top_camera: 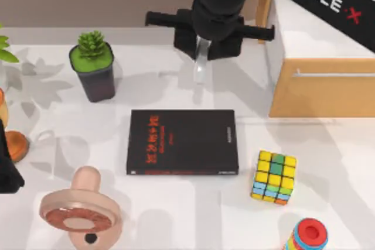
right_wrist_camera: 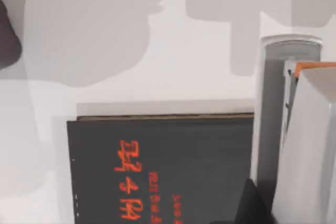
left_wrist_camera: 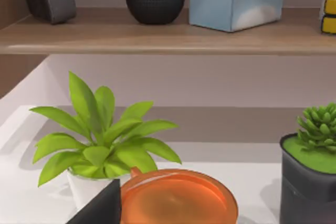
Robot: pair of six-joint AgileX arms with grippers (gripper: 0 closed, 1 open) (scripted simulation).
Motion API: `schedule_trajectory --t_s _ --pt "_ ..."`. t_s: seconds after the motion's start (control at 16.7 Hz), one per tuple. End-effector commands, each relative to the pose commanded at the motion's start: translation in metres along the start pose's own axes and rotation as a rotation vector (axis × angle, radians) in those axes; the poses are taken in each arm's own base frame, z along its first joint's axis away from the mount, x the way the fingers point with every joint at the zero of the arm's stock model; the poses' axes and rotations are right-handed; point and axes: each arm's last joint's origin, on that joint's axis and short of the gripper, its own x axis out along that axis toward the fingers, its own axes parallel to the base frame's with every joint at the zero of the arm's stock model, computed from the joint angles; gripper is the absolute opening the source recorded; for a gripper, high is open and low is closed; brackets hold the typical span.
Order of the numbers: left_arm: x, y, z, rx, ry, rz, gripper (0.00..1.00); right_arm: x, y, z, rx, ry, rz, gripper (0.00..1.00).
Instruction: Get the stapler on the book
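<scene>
The black book [top_camera: 182, 142] with red lettering lies flat in the middle of the table, and its cover [right_wrist_camera: 163, 171] also appears in the right wrist view. My right gripper [top_camera: 202, 48] hangs above the table behind the book's far edge, shut on the stapler [top_camera: 201, 65], a pale grey bar pointing down toward the book. In the right wrist view the stapler [right_wrist_camera: 281, 124] stands over the book's far edge. My left gripper [top_camera: 7, 168] stays parked at the table's left edge.
A succulent in a black pot [top_camera: 92, 68] stands back left of the book. A colour cube [top_camera: 273, 177] sits right of it, a pink round object [top_camera: 82, 212] front left, and a red-blue cylinder [top_camera: 307, 235] front right. A wooden cabinet [top_camera: 322, 86] fills the back right.
</scene>
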Motion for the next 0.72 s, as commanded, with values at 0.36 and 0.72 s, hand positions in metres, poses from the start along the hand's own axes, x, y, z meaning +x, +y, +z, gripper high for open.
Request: schedule_trajectory --t_s 0.36,0.72 --pt "0.000 0.000 0.000 0.000 0.000 0.000 1.00 0.058 0.038 -0.053 -0.065 0.160 -0.145 0.00" --pt "0.000 0.000 0.000 0.000 0.000 0.000 1.00 0.058 0.037 -0.052 -0.060 0.160 -0.143 0.00"
